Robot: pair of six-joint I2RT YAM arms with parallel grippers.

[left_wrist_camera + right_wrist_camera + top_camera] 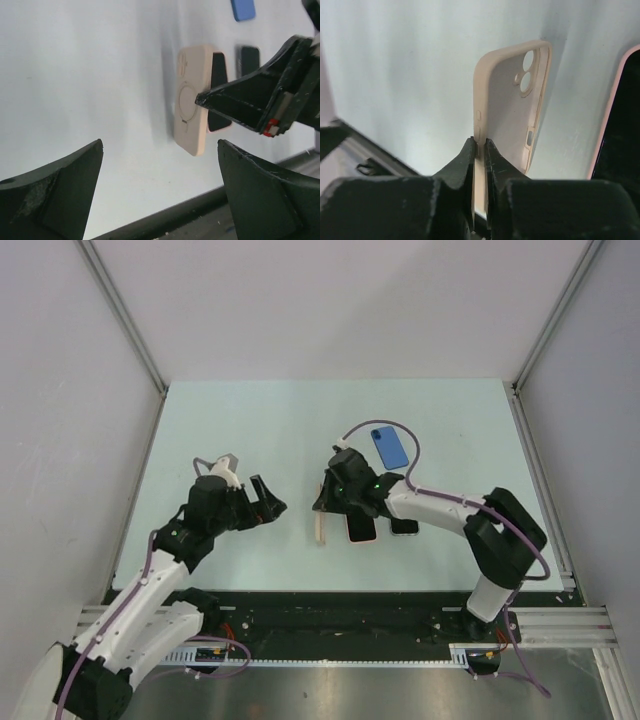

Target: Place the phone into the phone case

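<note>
Got the right pincer (pixel 479 146) squeezed down narrow on one long side wall of the beige phone case (pixel 507 110), holding it up on edge over the tabletop (pixel 250 430). Open side facing 3 o'clock in the top view, ringed back facing 9, camera cutouts at the end away from the fingers. Can't tell whether actually touching the surface. Just beside it at 3 o'clock: the phone (pixel 362 527), pink-rimmed, lying flat, dark face up, not in the case yet. One more dark slab (pixel 404 526) just past that, again at 3 o'clock. Also a blue slab (pixel 390 447) further off, roughly 1 o'clock from the case. Over at 9 o'clock, left pincer (pixel 268 496) spread wide, gripping nothing, near the case but apart from it.
</note>
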